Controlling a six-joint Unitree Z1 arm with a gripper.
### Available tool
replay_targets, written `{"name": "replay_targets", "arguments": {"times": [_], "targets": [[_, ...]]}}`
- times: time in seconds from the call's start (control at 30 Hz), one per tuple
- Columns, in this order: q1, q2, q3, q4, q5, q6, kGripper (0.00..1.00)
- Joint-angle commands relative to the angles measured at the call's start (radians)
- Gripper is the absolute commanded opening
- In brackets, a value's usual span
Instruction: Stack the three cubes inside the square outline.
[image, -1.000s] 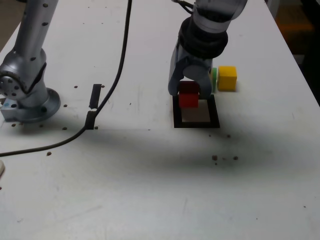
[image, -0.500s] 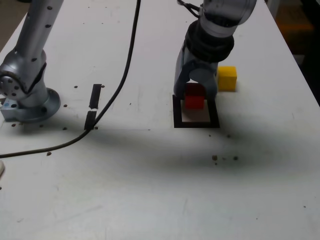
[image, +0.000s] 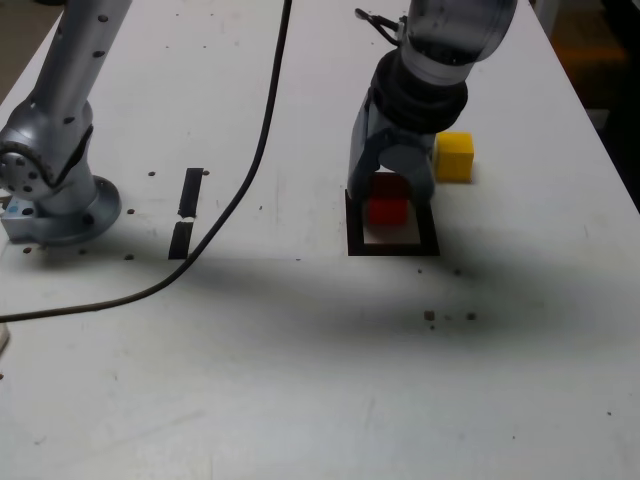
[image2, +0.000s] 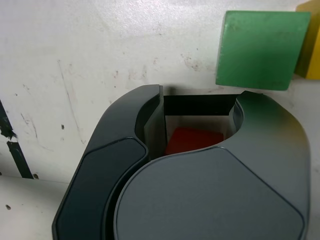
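No legible text, label, brand, number or sign is shown in either view. The faces of the red cube (image: 386, 209), the yellow cube (image: 453, 157) and the green cube (image2: 261, 49) are plain. The square outline (image: 392, 245) is unmarked, as are the gripper (image: 391, 178) housing and the white table (image: 300, 350), on which only dark specks, scratches and black tape strips are seen.
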Motion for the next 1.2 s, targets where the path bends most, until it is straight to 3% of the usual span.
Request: {"name": "replay_targets", "arguments": {"times": [0.0, 0.23, 0.5, 0.73, 0.93, 1.17], "targets": [[-0.008, 0.001, -0.001, -0.001, -0.001, -0.002, 0.44], [-0.012, 0.005, 0.000, -0.005, -0.009, 0.004, 0.62], [-0.013, -0.006, -0.004, 0.017, -0.023, 0.025, 0.98], [-0.006, -0.061, -0.002, 0.042, -0.027, 0.018, 1.00], [0.017, -0.134, 0.004, 0.108, -0.053, -0.039, 1.00], [0.045, -0.185, -0.007, 0.203, -0.125, -0.220, 1.00]]}}
